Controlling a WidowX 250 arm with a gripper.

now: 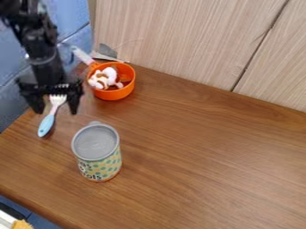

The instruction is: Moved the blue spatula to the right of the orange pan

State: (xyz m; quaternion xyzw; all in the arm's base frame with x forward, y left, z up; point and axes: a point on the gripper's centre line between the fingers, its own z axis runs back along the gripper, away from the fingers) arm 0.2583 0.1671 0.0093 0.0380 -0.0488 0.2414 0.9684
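In the camera view the black gripper (57, 111) hangs at the upper left over the table's left edge, its two fingers spread apart. Between and just below them is the blue-handled utensil (46, 124), its pale head pointing up toward the gripper and its blue handle angled down-left. No grip on it can be seen. The orange pan (115, 94) stands to the right of the gripper near the wall, its handle pointing up-left, with a white and brown item (103, 78) inside.
A can with a grey lid (96, 142) stands upright on the wooden table (197, 165), below and right of the utensil. A wood-grain wall (179, 40) borders the back. A grey pointed object (108, 50) lies behind the pan.
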